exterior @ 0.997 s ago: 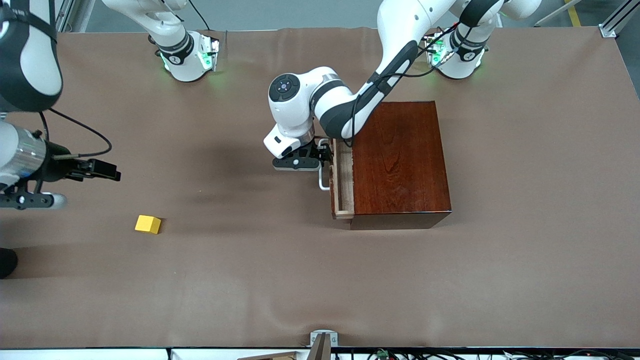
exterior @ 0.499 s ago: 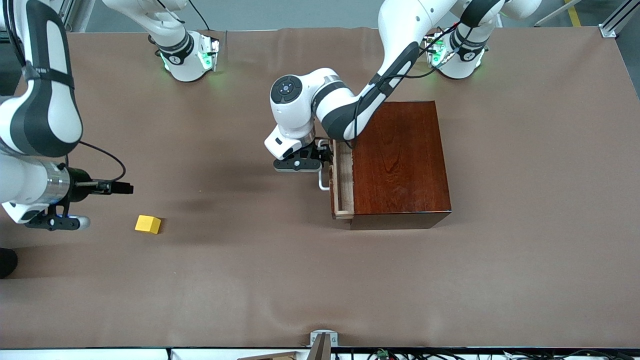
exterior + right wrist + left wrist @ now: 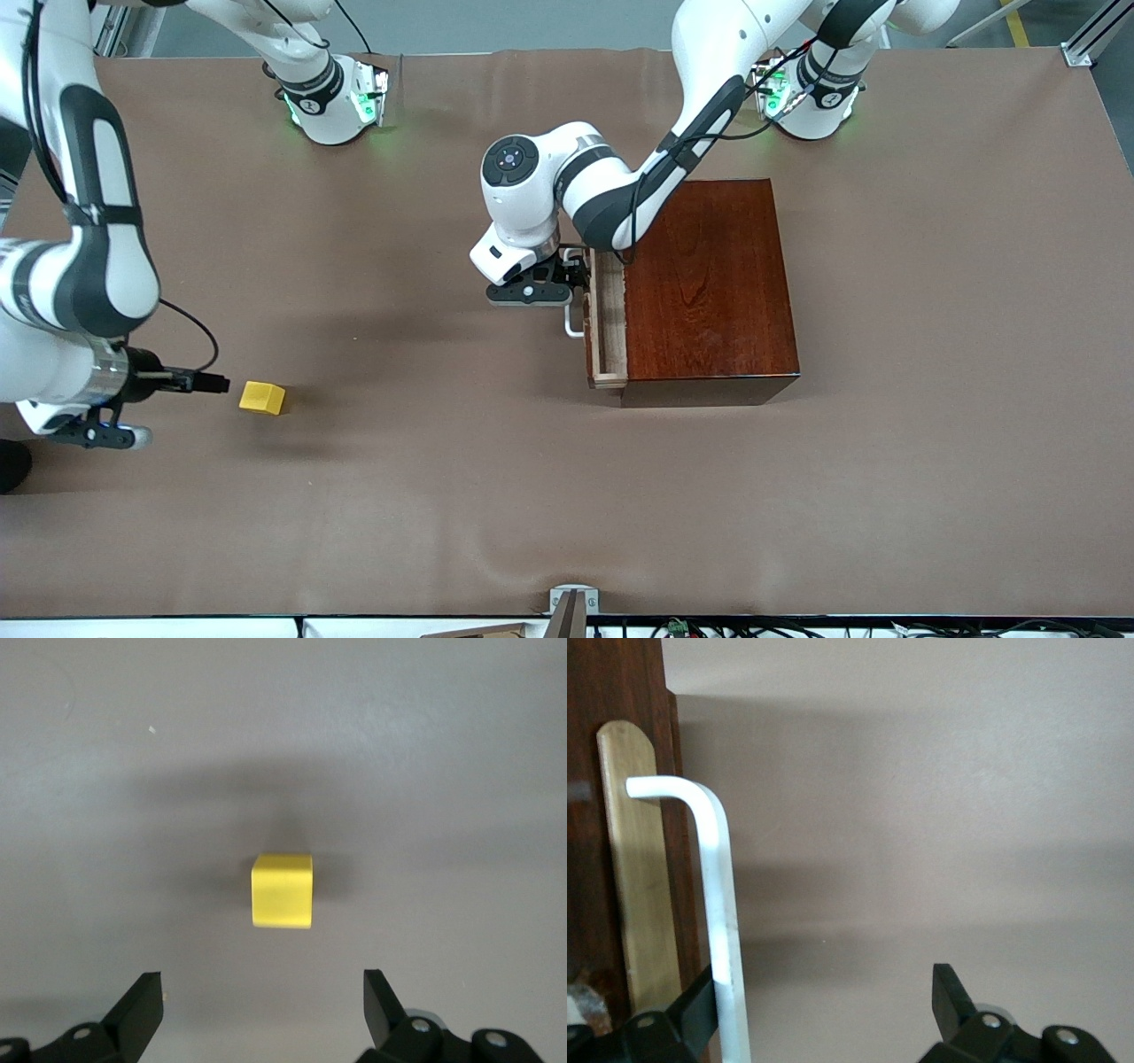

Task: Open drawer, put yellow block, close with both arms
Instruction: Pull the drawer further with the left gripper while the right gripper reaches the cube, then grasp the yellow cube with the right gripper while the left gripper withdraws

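Yellow block [image 3: 262,398]: alone on the table toward the right arm's end, nearer the front camera than the drawer, well apart from it.
Right gripper [image 3: 261,1014]: jaws spread wide and empty, still well above the block, which lies straight ahead between the finger lines; clearly the nearer arm.
Drawer [image 3: 607,319]: pulled slightly out of the mahogany box [image 3: 709,283].
Left gripper [image 3: 824,1010]: fingers parted astride the white handle [image 3: 718,930], not clamped.
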### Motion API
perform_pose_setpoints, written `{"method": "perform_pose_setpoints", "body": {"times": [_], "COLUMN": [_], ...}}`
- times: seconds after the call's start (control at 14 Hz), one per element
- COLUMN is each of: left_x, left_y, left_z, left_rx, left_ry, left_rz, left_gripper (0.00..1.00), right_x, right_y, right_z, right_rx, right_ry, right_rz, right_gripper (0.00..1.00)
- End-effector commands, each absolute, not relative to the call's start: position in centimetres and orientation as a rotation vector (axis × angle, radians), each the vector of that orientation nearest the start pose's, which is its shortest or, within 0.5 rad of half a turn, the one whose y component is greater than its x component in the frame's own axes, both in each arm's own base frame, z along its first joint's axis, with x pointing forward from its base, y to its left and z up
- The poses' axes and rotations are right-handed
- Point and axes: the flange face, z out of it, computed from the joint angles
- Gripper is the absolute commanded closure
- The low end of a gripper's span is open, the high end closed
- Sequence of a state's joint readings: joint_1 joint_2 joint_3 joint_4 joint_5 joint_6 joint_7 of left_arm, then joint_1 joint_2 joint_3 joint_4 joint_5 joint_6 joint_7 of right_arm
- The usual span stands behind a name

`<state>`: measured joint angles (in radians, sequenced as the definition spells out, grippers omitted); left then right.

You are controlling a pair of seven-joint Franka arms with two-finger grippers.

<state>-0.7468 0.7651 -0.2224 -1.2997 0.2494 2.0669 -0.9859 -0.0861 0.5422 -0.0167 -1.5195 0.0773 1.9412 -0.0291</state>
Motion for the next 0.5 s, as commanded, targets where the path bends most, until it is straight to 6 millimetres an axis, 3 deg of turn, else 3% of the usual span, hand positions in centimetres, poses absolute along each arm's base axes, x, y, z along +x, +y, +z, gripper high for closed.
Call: {"method": "perform_pose_setpoints", "body": {"times": [0.0,0.14,0.43], "left_x": [46.8,46.9,46.4], "left_y": [-61.1,-61.2,-61.8], "left_z": [31.1,31.5,31.3], "left_rx": [-3.266,-3.273,-3.286], "left_ry": [0.082,0.081,0.102], "left_rz": [-0.219,-0.224,-0.233], "left_gripper": [0.0,0.0,0.0], "right_x": [68.3,67.3,65.9], "right_y": [-5.2,-3.7,-4.5], "right_z": [29.8,27.4,24.2], "right_rx": [-3.122,-3.148,-3.173], "right_ry": [0.095,0.045,0.048], "right_rz": [0.097,0.039,-0.076], "right_gripper": [0.0,0.0,0.0]}}
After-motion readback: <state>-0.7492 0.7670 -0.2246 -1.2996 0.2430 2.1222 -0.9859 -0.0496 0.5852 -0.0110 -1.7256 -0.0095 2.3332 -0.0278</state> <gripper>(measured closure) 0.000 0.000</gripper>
